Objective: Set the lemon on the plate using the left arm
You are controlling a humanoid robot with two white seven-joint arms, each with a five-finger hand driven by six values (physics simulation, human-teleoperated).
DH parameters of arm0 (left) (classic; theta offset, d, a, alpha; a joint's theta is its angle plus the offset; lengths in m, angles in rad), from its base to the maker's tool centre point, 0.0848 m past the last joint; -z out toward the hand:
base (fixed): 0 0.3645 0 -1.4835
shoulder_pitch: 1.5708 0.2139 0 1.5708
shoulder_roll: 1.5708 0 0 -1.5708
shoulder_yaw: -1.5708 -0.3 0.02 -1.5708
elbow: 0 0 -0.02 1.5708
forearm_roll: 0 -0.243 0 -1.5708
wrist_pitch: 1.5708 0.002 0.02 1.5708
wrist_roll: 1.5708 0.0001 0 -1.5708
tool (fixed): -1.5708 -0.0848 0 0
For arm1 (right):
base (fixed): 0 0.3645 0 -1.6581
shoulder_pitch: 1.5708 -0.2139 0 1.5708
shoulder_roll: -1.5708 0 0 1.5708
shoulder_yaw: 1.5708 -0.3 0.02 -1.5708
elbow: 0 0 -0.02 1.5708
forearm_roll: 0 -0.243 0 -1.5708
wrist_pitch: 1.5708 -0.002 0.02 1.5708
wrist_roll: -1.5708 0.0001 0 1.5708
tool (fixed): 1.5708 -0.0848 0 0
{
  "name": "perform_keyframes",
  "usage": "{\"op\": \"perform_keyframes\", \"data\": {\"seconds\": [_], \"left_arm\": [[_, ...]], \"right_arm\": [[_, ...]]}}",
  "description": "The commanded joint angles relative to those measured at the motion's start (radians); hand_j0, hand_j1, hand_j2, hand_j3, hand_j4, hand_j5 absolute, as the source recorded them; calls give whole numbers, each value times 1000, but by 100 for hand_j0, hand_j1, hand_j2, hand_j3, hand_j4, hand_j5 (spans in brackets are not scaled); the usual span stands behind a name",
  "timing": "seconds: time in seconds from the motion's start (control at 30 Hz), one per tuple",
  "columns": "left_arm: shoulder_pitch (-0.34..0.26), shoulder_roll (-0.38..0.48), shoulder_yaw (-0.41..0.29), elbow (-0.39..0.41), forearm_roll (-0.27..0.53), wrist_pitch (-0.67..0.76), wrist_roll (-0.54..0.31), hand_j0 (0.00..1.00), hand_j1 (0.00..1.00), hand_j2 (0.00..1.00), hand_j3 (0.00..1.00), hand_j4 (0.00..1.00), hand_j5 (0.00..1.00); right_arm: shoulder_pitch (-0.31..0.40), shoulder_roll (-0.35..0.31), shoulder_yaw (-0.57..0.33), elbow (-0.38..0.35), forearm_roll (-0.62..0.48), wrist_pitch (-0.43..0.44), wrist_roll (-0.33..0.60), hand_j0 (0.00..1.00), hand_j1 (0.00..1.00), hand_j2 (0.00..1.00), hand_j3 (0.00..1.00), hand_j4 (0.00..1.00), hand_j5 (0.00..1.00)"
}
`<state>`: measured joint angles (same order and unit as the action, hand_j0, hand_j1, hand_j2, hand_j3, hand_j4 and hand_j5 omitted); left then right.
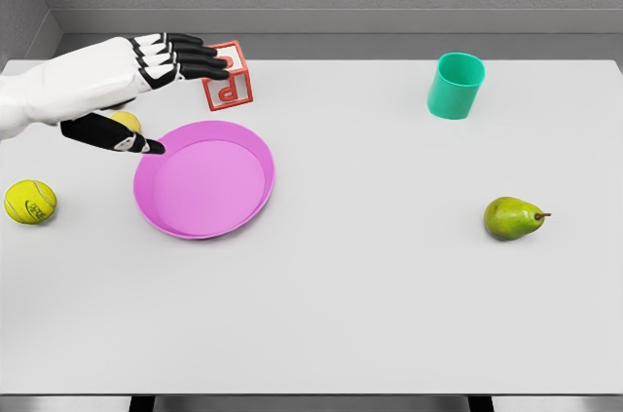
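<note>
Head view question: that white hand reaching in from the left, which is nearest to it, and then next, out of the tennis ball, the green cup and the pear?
Measured from the left hand:
1. Tennis ball, below it at the table's left edge.
2. Green cup, across the table toward the back right.
3. Pear, farthest, at the right and nearer the front.

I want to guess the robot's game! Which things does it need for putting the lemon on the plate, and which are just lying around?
Needed: the lemon, mostly hidden behind the left hand; the pink plate; the left hand, open above the lemon.

Just lying around: tennis ball, red letter block, green cup, pear.
</note>
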<state>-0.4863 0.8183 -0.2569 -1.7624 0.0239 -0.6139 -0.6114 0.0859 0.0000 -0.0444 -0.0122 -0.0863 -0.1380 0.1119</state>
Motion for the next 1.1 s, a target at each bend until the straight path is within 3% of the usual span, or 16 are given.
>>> {"op": "perform_keyframes", "data": {"seconds": [0.0, 0.2, 0.27, 0.33, 0.4, 0.47, 0.5, 0.6, 0.7, 0.77, 0.83, 0.9, 0.97, 1.0, 1.03, 1.07], "left_arm": [[0, 2, 2, 0, 7, 3, 1, 100, 100, 100, 100, 100, 100], [0, 25, 10, 0, 5, 3, 1, 100, 100, 100, 100, 100, 100], [21, 39, 64, 17, -1, 3, 1, 100, 100, 100, 100, 100, 100], [106, 30, 192, 26, 1, 3, 1, 100, 100, 100, 100, 100, 100], [127, 50, 206, 29, -16, 3, 1, 100, 100, 100, 100, 100, 100], [133, 52, 208, 43, -220, 3, 1, 100, 100, 100, 100, 100, 100], [135, 45, 208, 49, -271, 3, 1, 100, 100, 100, 100, 100, 100], [135, 38, 205, 51, -321, 3, 1, 100, 100, 100, 100, 100, 100], [146, -30, 209, 77, -369, 3, 1, 100, 100, 100, 100, 100, 100], [147, -45, 205, 78, -436, 3, 1, 100, 100, 100, 100, 100, 100], [149, -106, 202, 81, -559, 3, 1, 100, 100, 100, 100, 100, 100], [146, -99, 197, 110, -618, 3, 1, 100, 100, 100, 100, 100, 100], [124, -19, 131, 162, -607, 3, 1, 100, 100, 100, 100, 100, 100], [54, 13, 87, 205, -602, 3, 1, 100, 100, 100, 100, 100, 100], [41, 36, 55, 245, -553, 3, 1, 100, 100, 100, 100, 100, 100], [37, 36, 36, 259, -455, 3, 1, 100, 100, 100, 100, 100, 100]], "right_arm": [[0, 0, 0, 0, -1, 0, 0, 100, 100, 100, 100, 100, 100], [-2, 0, 0, 0, -1, 0, 2, 100, 100, 100, 100, 100, 100], [-2, 0, 0, 0, -1, 0, 0, 100, 100, 100, 100, 100, 100], [-2, 0, 0, 0, -1, 0, 2, 100, 100, 100, 100, 100, 100], [-2, 0, 0, 0, -1, 0, 2, 100, 100, 100, 100, 100, 100], [-2, 0, 0, 0, -1, 0, 0, 100, 100, 100, 100, 100, 100], [-2, 0, 0, 0, -1, 0, 0, 100, 100, 100, 100, 100, 100], [-2, 0, 0, 0, -1, 0, 0, 100, 100, 100, 100, 100, 100], [-2, 0, 0, 0, -1, 0, 2, 100, 100, 100, 100, 100, 100], [-2, 0, 0, 0, -1, 0, 0, 100, 100, 100, 100, 100, 100], [-2, 0, 0, 0, -1, 0, 0, 100, 100, 100, 100, 100, 100], [-2, 0, 0, 0, -1, 0, 0, 100, 100, 100, 100, 100, 100], [-2, 0, 0, 0, -1, 0, 0, 100, 100, 100, 100, 100, 100], [-2, 0, 0, 0, -1, 0, 2, 100, 100, 100, 100, 100, 100], [-2, 0, 0, 0, -1, 0, 2, 100, 100, 100, 100, 100, 100], [-2, 0, 0, 0, -1, 0, 2, 100, 100, 100, 100, 100, 100]]}}
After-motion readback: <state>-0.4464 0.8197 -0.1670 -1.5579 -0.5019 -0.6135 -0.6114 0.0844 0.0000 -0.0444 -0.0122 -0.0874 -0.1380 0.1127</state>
